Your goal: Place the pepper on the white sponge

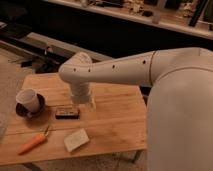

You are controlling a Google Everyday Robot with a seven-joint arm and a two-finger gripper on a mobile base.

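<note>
Pepper (33,142) lies on the near left part of the wooden table (120,120), apart from everything else, with its green stem tip pointing toward the far right. The robot's white arm (125,65) fills the right side of the view and reaches left over the far half of the table, with its wrist turned downward above the middle. The table spreads beneath it, its bare boards running out to the right. The gripper (84,104) hangs from the wrist well above the tabletop near the centre, its fingers spread apart with nothing between them. A white cup (28,99) stands upright in a dark bowl (22,112) at the left edge, farther away than the pepper. The white sponge (76,139) lies flat toward the near edge, to the right of the pepper and not touching it, turned a little askew. A dark flat block (67,113) lies between the sponge and the gripper, just to the near left of the fingers.
</note>
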